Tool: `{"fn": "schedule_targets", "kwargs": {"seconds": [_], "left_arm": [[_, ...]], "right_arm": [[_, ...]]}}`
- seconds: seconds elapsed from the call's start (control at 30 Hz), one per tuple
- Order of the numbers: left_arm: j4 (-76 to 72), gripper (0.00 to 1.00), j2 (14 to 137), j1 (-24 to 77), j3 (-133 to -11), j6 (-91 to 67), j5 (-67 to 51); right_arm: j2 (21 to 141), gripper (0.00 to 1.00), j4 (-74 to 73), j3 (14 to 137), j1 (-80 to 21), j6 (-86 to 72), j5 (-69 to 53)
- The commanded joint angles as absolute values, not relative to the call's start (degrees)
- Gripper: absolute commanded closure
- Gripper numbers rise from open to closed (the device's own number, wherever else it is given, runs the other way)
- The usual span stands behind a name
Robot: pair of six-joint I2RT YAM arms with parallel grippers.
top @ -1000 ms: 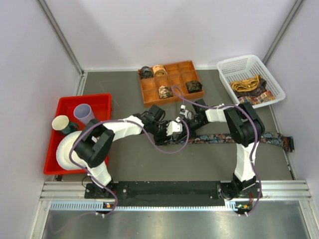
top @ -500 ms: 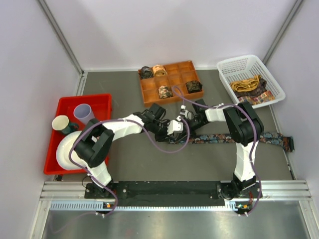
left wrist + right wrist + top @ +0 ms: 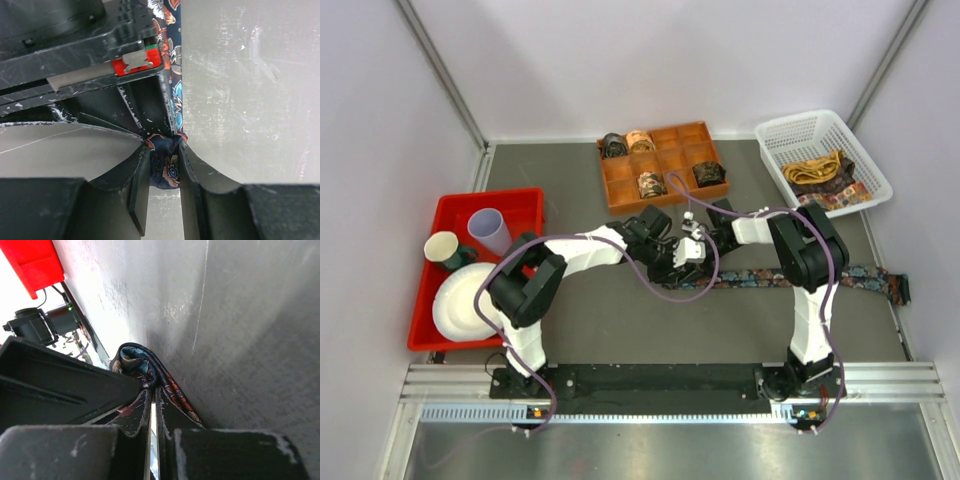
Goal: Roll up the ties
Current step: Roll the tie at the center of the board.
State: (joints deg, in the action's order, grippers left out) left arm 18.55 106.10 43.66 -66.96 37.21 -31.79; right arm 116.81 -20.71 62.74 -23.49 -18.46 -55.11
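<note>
- Top external view: the left arm point(image 3: 585, 248) and right arm point(image 3: 805, 250) reach in from the near edge and meet at mid-counter point(image 3: 600, 320), wrists nose to nose just in front of the orange tray point(image 3: 670, 160).
- A dark floral tie point(image 3: 755, 279) lies flat on the counter. It runs from the meeting point out past the right arm toward the right wall.
- Left wrist view: the left gripper point(image 3: 163, 148) is drawn in narrow and pinches a bunched fold at the tie's end, navy cloth with red and blue blossoms. The rest of the strip runs away along the counter, beside the other arm's black fingers.
- Right wrist view: the right gripper point(image 3: 153, 389) has its jaws pressed together, with fabric caught at the tips. A small curl of the tie stands just beyond them, and the strip trails back along one finger.
- Four rolled ties point(image 3: 651, 184) sit in separate compartments of the orange tray, two at its far left corner and two nearer the arms.
- A white basket point(image 3: 790, 130) at the far right holds loose ties point(image 3: 817, 172), gold over darker patterned cloth.
- A red bin point(image 3: 510, 205) on the left carries a purple cup point(image 3: 487, 228), a second cup point(image 3: 444, 248) and a white plate point(image 3: 458, 300), well apart from the work.
</note>
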Motion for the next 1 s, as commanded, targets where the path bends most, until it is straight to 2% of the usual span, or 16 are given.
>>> {"fn": "schedule_targets", "kwargs": {"seconds": [0.0,0.4,0.6,0.8,0.97], "left_arm": [[17.9,0.68,108.0,44.0,-68.4,36.6,-30.3],[22.2,0.68,110.4,44.8,-66.6,38.9,-22.7],[23.2,0.69,111.4,44.9,-67.6,37.6,-22.3],[23.8,0.71,111.7,44.9,-68.0,37.2,-22.0],[24.2,0.71,111.9,44.9,-68.4,36.9,-21.8]], "right_arm": [[118.5,1.00,-19.7,62.8,-23.6,-17.0,-49.0],[114.5,1.00,-19.0,63.0,-22.9,-18.1,-53.1],[111.3,0.84,-22.8,63.3,-21.4,-16.3,-54.8],[109.9,0.77,-25.8,62.8,-20.0,-14.5,-56.4],[109.5,0.71,-22.3,61.0,-20.0,-17.7,-57.7]]}}
